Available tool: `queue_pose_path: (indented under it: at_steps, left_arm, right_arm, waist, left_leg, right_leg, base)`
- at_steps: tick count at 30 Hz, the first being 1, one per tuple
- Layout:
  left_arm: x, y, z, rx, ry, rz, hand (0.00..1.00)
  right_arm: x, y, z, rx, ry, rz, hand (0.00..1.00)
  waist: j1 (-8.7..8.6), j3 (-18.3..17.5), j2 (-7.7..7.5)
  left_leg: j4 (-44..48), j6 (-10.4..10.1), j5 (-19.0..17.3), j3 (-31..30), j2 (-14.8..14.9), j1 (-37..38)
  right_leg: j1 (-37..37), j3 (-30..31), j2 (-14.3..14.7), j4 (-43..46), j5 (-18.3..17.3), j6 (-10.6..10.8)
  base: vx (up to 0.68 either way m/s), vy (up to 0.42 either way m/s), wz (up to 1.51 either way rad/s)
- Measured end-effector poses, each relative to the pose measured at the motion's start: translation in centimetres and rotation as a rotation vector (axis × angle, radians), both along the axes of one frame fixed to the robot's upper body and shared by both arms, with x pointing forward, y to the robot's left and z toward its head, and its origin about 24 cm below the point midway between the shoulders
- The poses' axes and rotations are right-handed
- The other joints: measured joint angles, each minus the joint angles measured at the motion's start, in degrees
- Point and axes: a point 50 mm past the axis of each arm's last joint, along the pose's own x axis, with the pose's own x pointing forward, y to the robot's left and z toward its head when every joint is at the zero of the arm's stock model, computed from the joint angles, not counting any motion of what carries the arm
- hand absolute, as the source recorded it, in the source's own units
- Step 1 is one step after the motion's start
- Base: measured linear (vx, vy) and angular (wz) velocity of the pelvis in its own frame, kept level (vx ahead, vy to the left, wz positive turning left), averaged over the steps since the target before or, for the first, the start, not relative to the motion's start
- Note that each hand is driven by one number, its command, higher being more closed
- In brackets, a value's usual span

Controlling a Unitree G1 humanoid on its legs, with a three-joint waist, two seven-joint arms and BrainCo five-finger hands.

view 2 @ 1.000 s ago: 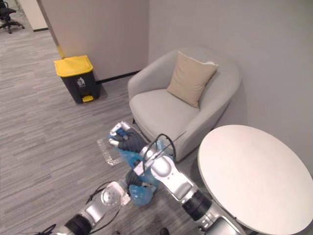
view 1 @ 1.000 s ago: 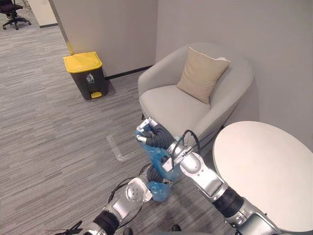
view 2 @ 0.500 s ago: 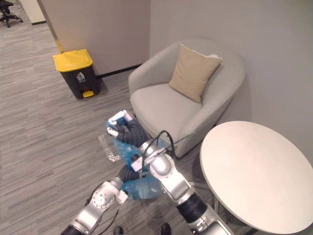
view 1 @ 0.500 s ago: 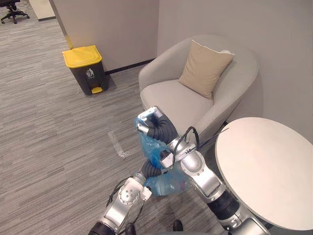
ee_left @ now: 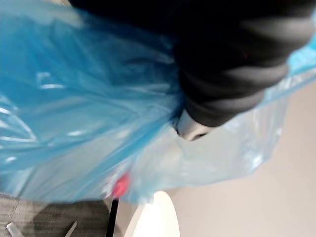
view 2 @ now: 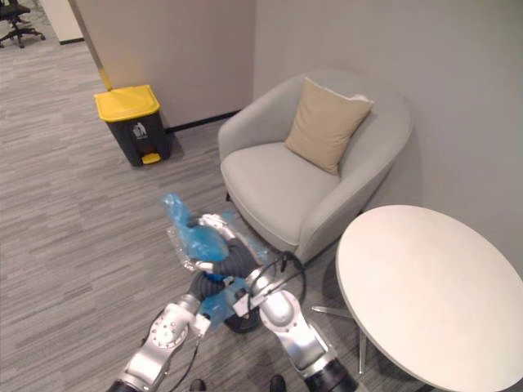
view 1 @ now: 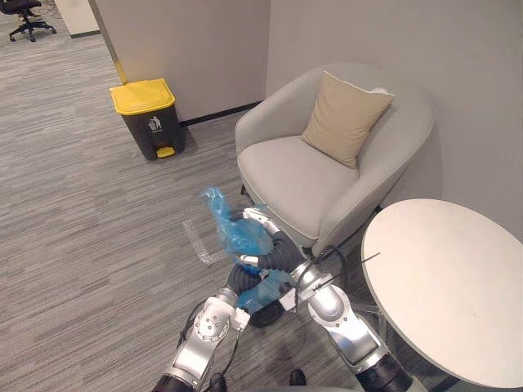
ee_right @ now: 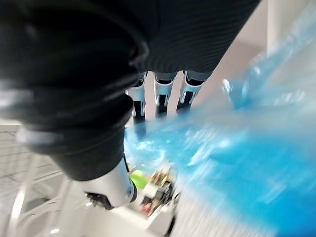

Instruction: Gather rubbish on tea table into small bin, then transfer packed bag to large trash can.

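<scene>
Before the armchair (view 1: 298, 175), blue bag (view 1: 239, 235) upright, neck tilted up-left

Floor here is grey striped carpet (view 1: 73, 204), wall to wall. Sitting on it: a dark pedal bin with a yellow lid (view 1: 151, 122) right up against the wall, and a light grey armchair (view 1: 282, 167) tucked in the corner with a tan cushion (view 1: 345, 118) leaning on its backrest. Just beside the armchair stands a round white table (view 1: 445, 286). There's a clear strip of something (view 1: 194, 242) flat on the carpet, can't tell what. A black office chair (view 1: 24, 15) is way off in the far corner.
</scene>
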Motion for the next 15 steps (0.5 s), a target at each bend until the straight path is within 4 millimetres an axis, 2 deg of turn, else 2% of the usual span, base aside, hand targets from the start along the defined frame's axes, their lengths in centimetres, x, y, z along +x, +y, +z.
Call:
queue_pose_path:
  at_steps: [3, 4, 6, 8, 12, 15]
  left_arm:
    - [-0.4, 1.2, -2.2, 0.028, 0.076, 0.065, 1.0]
    - [-0.6, 1.6, -3.6, 0.06, 0.136, 0.081, 1.0]
    - [-1.1, 2.1, -4.6, 0.081, 0.186, 0.093, 1.0]
    - [-1.1, 2.2, -4.4, 0.083, 0.18, 0.124, 1.0]
    - [-1.6, 4.0, -3.2, 0.043, 0.129, 0.239, 1.0]
    - [-2.0, 5.2, -3.6, 0.051, 0.153, 0.288, 1.0]
  right_arm:
    - [0.1, -2.1, 0.5, -0.071, -0.099, -0.101, 0.0]
    - [0.2, -2.6, 0.7, -0.093, -0.129, -0.128, 0.0]
    - [0.2, -3.5, 0.4, -0.116, -0.139, -0.174, 0.0]
    - [-0.1, -4.5, -0.3, -0.126, -0.114, -0.22, 0.0]
    - [-0.8, -7.1, -2.4, -0.107, -0.008, -0.368, 0.0]
    - [-0.8, -9.0, -5.7, -0.058, 0.176, -0.478, 0.0]
  waist:
    - [-0.11, -0.04, -0.08]
    - [-0.12, -0.1, -0.17]
    - [-0.24, -0.06, -0.44]
    - [-0.13, -0.09, -0.66]
    - [-0.18, -0.12, -0.71]
    - [-0.28, -0.12, -0.7]
  left_leg:
    - [0.0, 0.0, 0.0, -0.17, 0.06, -0.06]
    - [0.0, 0.0, 0.0, -0.17, 0.1, -0.06]
    - [0.01, -0.01, 0.0, -0.17, 0.18, -0.15]
    - [0.01, -0.01, 0.0, -0.18, 0.19, -0.29]
    - [0.02, 0.0, -0.04, -0.15, 0.16, -0.42]
    - [0.02, -0.01, -0.04, -0.19, 0.18, -0.4]
  right_leg:
    - [0.09, 0.0, -0.01, -0.2, -0.02, 0.04]
    - [0.1, 0.04, 0.02, -0.26, -0.01, 0.02]
    - [0.1, 0.06, 0.1, -0.45, 0.1, -0.13]
    - [0.1, 0.05, 0.12, -0.69, 0.2, -0.23]
    - [0.11, 0.05, 0.13, -0.99, 0.2, -0.23]
    - [0.14, -0.03, 0.24, -1.01, 0.24, -0.29]
  base:
    - [0.0, -0.002, 0.02]
    - [0.0, 0.0, 0.0]
    - [0.0, 0.0, 0.0]
    - [0.0, 0.0, 0.0]
    - [0.0, 0.0, 0.0]
    - [0.0, 0.0, 0.0]
